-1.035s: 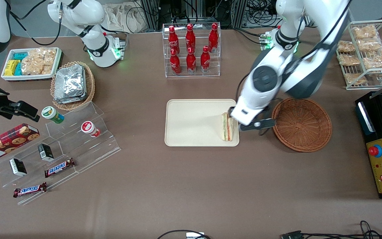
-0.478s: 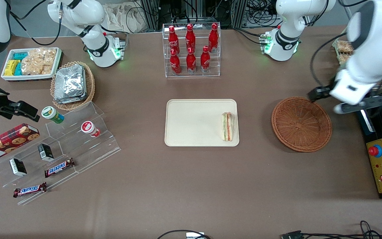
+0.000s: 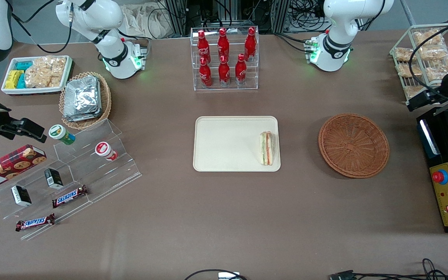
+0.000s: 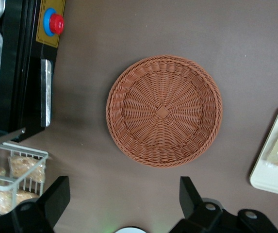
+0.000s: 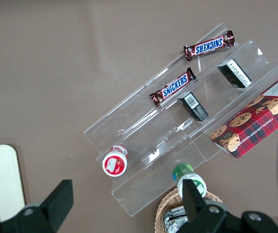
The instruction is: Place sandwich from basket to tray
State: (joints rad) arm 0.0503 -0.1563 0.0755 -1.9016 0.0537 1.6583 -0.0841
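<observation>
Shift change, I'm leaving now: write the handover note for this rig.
Gripper: open, empty, raised above the table at the working arm's end, beside the basket.
Sandwich: lying on the tray, at the tray's edge nearest the basket.
Basket: empty, bare woven bottom.
Done: sandwich is out of the basket and on the tray, released.
Left: apparently nothing to move; just park the arm.

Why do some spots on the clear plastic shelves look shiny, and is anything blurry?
Front view: overhead light glints on the clear stepped shelf; the sandwich, tray and basket look sharp. Left wrist view: the open gripper frames the crisp basket weave; the sandwich there looks hazy.
</observation>
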